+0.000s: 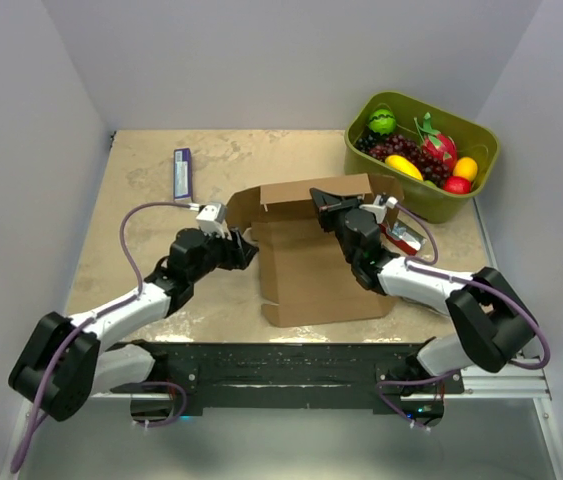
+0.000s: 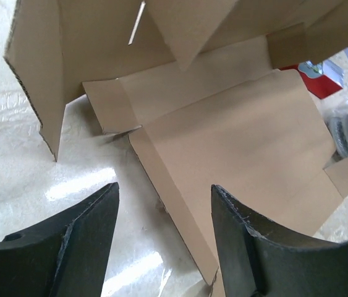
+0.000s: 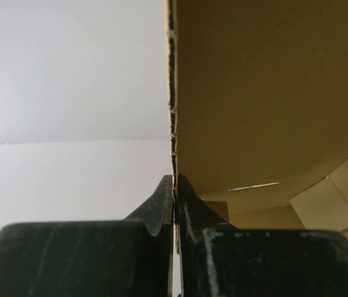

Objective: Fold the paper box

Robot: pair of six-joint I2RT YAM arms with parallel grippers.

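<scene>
Paper box (image 1: 321, 275) edge clamped by right pincer (image 3: 175, 180).

Beige marbled stone-look counter (image 1: 261, 160), rectangular, dull in top view. Plain pale grey-white back wall panel (image 1: 281, 60) rising from far edge. Matching left side panel (image 1: 21, 200) and right side panel (image 1: 561, 150) close counter in on three sides. Light soft and even, shadows faint. Left wrist view: counter surface glossy, with bright white glare patches (image 2: 78, 184). Right wrist view: two pale wall planes meeting at thin horizontal seam (image 3: 68, 143). Dull grey-green surface (image 1: 281, 450) below near edge; floor or not, cannot tell.
</scene>
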